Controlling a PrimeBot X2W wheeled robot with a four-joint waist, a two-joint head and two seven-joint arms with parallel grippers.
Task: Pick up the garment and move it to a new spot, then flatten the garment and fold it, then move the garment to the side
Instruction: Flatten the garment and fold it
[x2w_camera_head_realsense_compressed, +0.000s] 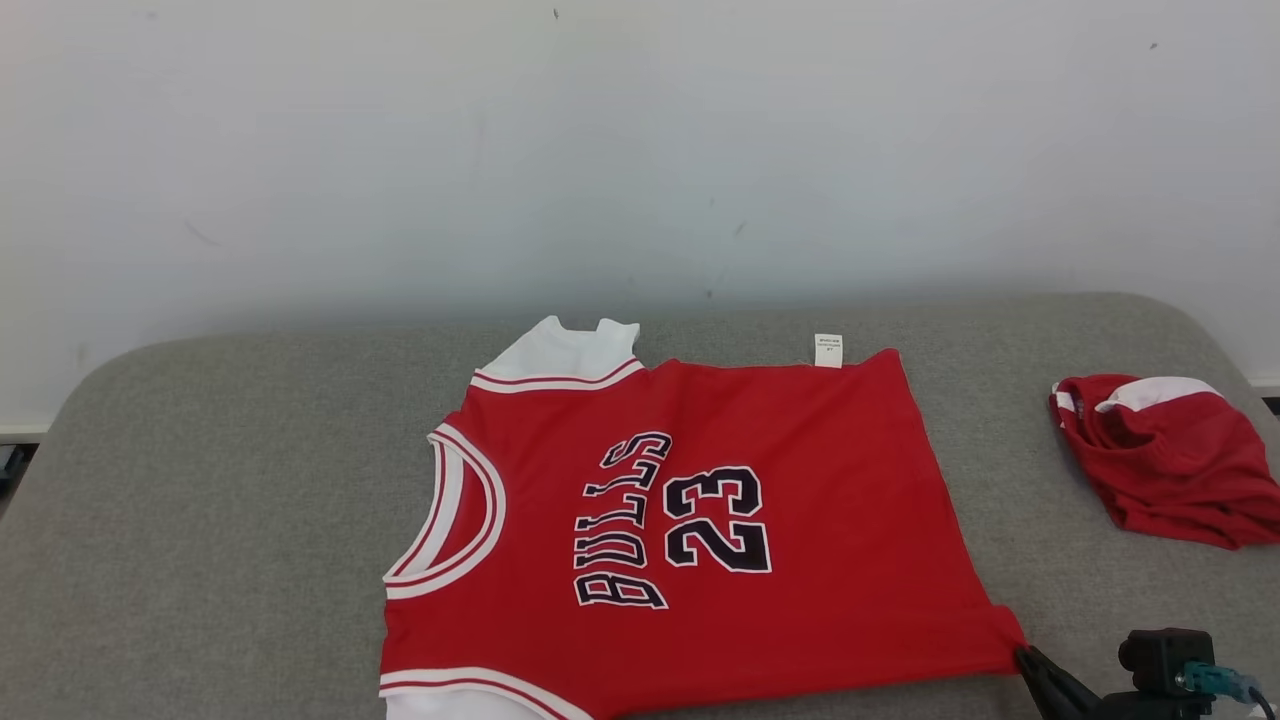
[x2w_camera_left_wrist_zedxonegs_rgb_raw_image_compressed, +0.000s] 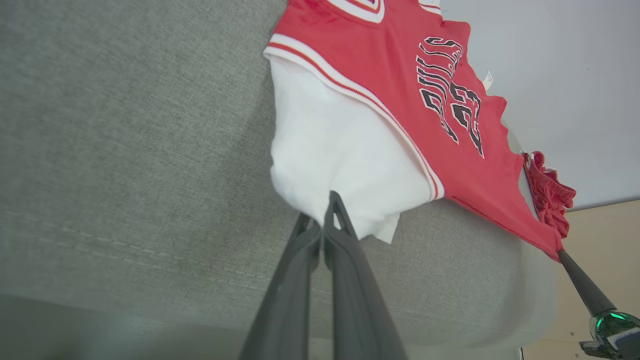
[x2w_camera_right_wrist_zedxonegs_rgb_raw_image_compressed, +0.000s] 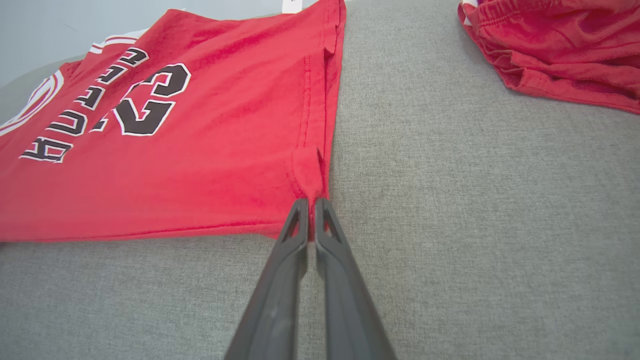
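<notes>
red Bulls 23 jersey (x2w_camera_head_realsense_compressed: 700, 520): spread flat mid-counter, neckline toward the robot's left, hem toward its right | left tool (x2w_camera_left_wrist_zedxonegs_rgb_raw_image_compressed: 322, 220): clamped on the jersey's white cloth at the near shoulder | right tool (x2w_camera_right_wrist_zedxonegs_rgb_raw_image_compressed: 311, 207): pinched on the near red hem corner | grey fabric counter (x2w_camera_head_realsense_compressed: 200, 480) | crumpled red-and-white garment (x2w_camera_head_realsense_compressed: 1170, 470): well apart, far right

Head camera looks down on the garment (x2w_camera_head_realsense_compressed: 850, 500); both wrist cameras skim it closely

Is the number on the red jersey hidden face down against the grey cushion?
No, the jersey lies on the grey cushion with its black number 23 facing up in the head view.
</notes>
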